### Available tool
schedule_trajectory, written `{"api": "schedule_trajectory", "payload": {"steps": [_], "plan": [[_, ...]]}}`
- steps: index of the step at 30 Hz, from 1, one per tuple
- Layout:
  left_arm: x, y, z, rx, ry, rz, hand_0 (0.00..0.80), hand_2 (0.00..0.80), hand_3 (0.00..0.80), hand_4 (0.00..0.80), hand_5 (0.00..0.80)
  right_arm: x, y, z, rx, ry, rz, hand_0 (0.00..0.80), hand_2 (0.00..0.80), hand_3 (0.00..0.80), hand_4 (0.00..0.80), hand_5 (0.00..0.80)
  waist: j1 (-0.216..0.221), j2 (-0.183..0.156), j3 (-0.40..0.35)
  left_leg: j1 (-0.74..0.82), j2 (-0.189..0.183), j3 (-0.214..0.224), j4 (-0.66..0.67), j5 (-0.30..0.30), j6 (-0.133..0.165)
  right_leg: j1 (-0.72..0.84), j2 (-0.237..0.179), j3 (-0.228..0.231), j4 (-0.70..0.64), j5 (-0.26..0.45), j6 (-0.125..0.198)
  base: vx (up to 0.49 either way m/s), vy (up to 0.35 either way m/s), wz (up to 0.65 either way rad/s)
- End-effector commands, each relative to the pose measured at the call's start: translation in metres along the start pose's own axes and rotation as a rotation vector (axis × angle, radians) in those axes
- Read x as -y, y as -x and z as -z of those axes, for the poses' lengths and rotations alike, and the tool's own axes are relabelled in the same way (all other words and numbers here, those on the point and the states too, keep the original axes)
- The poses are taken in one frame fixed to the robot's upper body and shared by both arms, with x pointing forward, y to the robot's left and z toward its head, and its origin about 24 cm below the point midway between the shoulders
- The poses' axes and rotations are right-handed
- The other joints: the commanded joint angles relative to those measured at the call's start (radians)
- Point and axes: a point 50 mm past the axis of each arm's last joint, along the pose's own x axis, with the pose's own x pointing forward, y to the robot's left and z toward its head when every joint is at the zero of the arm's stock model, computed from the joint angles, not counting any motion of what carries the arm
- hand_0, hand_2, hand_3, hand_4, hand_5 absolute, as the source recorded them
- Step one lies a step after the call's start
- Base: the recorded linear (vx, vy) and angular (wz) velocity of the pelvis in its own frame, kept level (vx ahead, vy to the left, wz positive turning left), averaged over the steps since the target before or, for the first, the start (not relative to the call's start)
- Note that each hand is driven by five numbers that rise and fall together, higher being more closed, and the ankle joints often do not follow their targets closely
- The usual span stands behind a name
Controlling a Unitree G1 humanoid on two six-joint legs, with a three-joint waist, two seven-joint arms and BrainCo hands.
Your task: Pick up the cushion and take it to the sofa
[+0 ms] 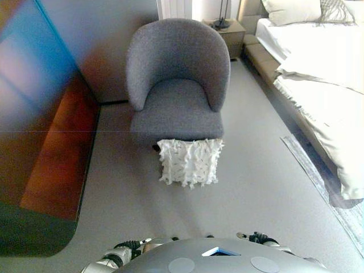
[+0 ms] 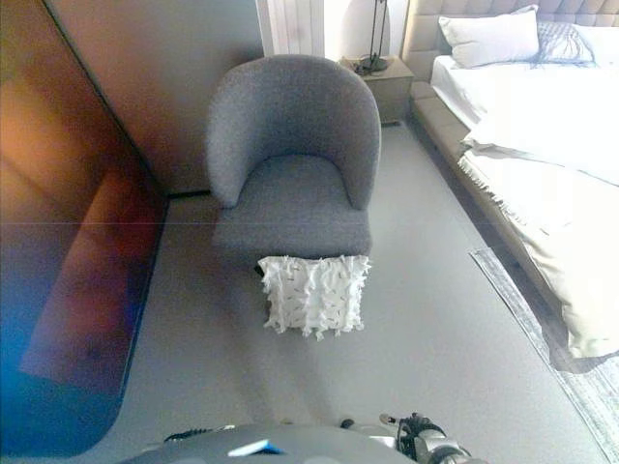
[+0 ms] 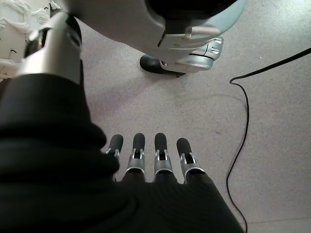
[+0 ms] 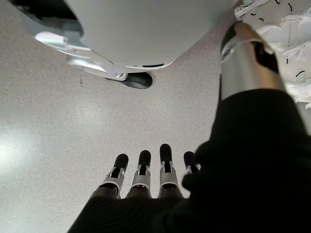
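A white tufted cushion (image 1: 189, 162) stands on the grey floor, leaning against the front of a grey armchair (image 1: 177, 79). Both hands hang low at my sides, well short of the cushion. In its wrist view my left hand (image 3: 160, 160) has its fingers straight, pointing down at the floor and holding nothing; an edge of the cushion (image 3: 12, 12) shows in a corner past the thumb. My right hand (image 4: 146, 174) is the same, fingers straight and empty, with the cushion (image 4: 286, 29) showing beyond its thumb.
A bed (image 1: 324, 74) with white bedding runs along the right, a pale rug (image 1: 318, 170) beside it. A nightstand (image 1: 227, 31) stands behind the armchair. A glossy dark wall panel (image 1: 45, 114) lines the left side.
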Motion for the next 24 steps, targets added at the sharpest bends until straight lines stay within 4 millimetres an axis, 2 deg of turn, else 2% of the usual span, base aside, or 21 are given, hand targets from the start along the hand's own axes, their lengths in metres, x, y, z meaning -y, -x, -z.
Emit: {"api": "schedule_trajectory", "payload": {"steps": [1, 24], "plan": [[0.0130, 0.0014, -0.0103, -0.020, -0.006, 0.004, 0.000, 0.000, 0.000, 0.000, 0.000, -0.0033, -0.0003, -0.0200, 0.019, -0.008, -0.002, 0.000, 0.000, 0.000, 0.000, 0.000, 0.016, -0.031, -0.002, -0.023, -0.047, 0.050, -0.002, 0.023, 0.028, -0.009, -0.040, 0.029, 0.012, 0.037, 0.074, 0.000, 0.000, 0.00], [0.0102, 0.0013, -0.0096, -0.041, -0.012, 0.015, 0.000, 0.000, 0.000, 0.000, 0.000, -0.0019, -0.0004, -0.0198, 0.009, 0.000, -0.008, 0.000, 0.000, 0.000, 0.000, 0.000, 0.015, -0.030, -0.004, -0.022, -0.041, 0.054, -0.002, 0.024, 0.026, -0.008, -0.035, 0.028, 0.011, 0.035, 0.072, 0.000, 0.000, 0.00]]}}
